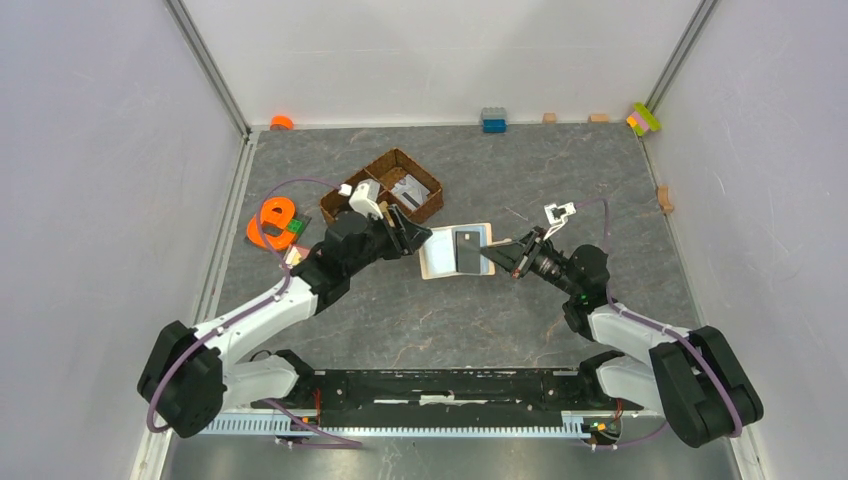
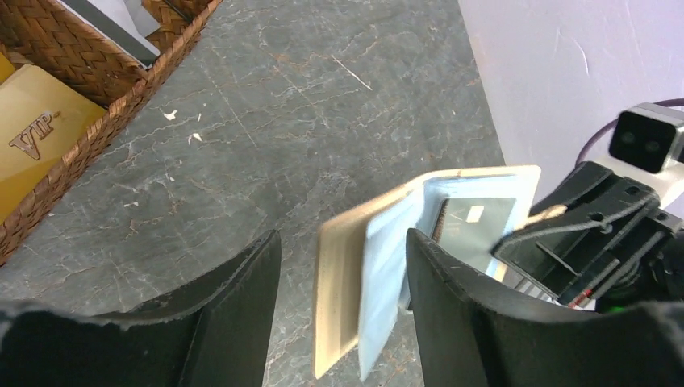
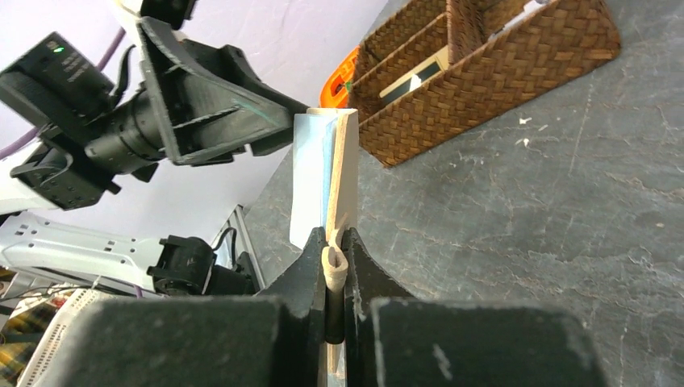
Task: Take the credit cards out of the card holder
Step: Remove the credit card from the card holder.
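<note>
Right wrist | beige card holder [image 3: 345, 177], flat, thin | woven wicker basket [image 3: 484, 81]

Eleven o'clock of the beige folding card holder [image 1: 440, 257] is being blocked by a brown wicker basket [image 1: 420, 168]; six is being left free.

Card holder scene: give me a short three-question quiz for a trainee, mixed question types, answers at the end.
1. True or false: the right end effector is shut on the card holder.
2. Where does the gold card lie? A: in the basket. B: inside the card holder. C: in the right end effector.
3. Fill in: the left end effector has its jaws ___.
Key: 1 true; 2 A; 3 open.
</note>
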Tool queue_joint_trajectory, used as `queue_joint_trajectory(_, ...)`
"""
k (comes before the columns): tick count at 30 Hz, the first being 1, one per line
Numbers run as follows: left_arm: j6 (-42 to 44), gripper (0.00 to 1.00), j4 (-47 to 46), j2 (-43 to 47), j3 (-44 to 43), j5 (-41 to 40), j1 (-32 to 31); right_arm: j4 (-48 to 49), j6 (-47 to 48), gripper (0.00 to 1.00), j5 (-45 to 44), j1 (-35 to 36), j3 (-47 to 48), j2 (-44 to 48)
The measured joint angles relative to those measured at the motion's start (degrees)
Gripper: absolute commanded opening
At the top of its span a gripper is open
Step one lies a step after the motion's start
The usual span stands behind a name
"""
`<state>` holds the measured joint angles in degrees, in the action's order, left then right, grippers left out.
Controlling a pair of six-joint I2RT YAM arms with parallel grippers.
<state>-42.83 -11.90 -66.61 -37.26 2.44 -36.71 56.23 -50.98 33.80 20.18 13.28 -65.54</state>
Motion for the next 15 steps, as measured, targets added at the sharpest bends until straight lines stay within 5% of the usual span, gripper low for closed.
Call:
queue_joint_trajectory(7,1.90,0.60,-2.01,3.48,0.37,1.16,-1.03,-2.16,-0.42,0.00,-0.79,-0.68,0.00,-0.96)
queue_joint_trajectory(15,3.74,0.39,-10.21,1.22,0.85,8.48,-3.93,-2.32,-2.19,0.00,-1.07,-1.68,0.00,-0.96)
